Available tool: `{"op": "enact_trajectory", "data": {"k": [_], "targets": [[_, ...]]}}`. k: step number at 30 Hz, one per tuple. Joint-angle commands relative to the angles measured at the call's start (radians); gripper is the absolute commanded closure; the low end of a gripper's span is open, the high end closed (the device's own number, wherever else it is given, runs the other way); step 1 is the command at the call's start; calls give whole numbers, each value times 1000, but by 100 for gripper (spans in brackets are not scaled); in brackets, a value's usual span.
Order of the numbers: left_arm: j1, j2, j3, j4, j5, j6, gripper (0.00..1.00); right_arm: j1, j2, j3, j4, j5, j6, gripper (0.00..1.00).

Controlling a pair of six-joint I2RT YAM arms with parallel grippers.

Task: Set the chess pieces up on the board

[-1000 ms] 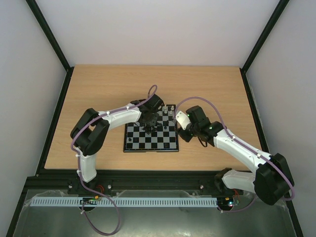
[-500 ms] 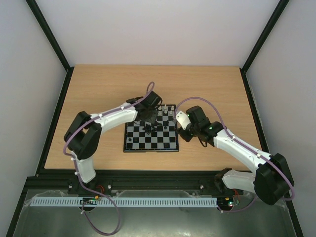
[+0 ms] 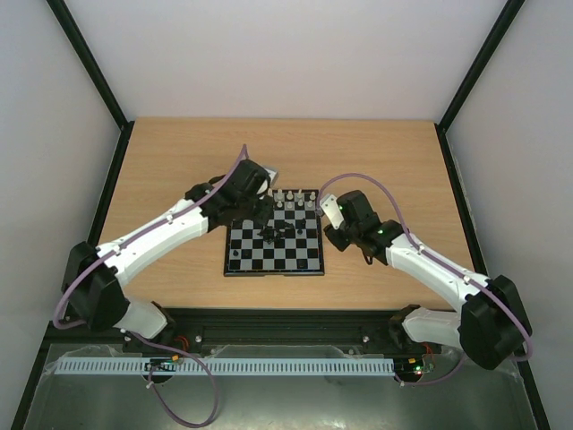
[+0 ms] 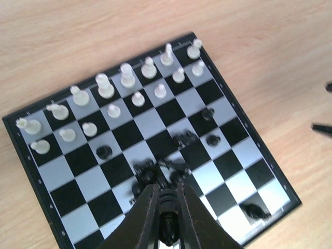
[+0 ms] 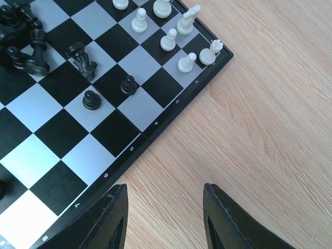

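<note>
top external view shows the board (image 3: 285, 260) lying flat near the middle of the desk (image 3: 179, 161), between the two arms; the white pieces (image 3: 295, 199) stand in two rows along its far edge; the black pieces (image 3: 273, 233) sit bunched around its centre, with one more alone near the near-left corner.

left wrist view looks down on the same board from a tilt; the white rows are upright and evenly spaced; in the dark cluster below them several men lie tipped on their sides, touching one another; a single black man sits apart near the lower right corner of that view; the left gripper (image 4: 167, 207) is clenched, its fingers (image 4: 145, 218) pressed close on what looks like a small black piece (image 4: 167, 231), though it is dark and partly hidden, so its kind cannot be told; in the top view this gripper hangs over the far-left part of the board.

right wrist view shows the right gripper (image 5: 165, 218) released, its fingers (image 5: 111, 218) spread wide with bare desk between them, grasping nothing; it sits just off the board's numbered right edge, not touching it; two black pawns (image 5: 91, 99) stand upright on neighbouring squares near that edge; a black man beside them lies on its side; the rest of the dark cluster crowds the upper left corner of that view.
</note>
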Motion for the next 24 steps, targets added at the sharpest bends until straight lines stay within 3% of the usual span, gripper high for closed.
{"op": "enact_trajectory", "data": {"k": [1,12,24], "targets": [[-37,-59,-72,-46,64,5,92,0,28,-11,9,31,17,58],[-140,-72,-230,-42,41,-35,92,0,46,-6,-5,9,15,58],[-149,-22,-362,35,43,-67,91,0,60,1,-20,-25,14,58]]}}
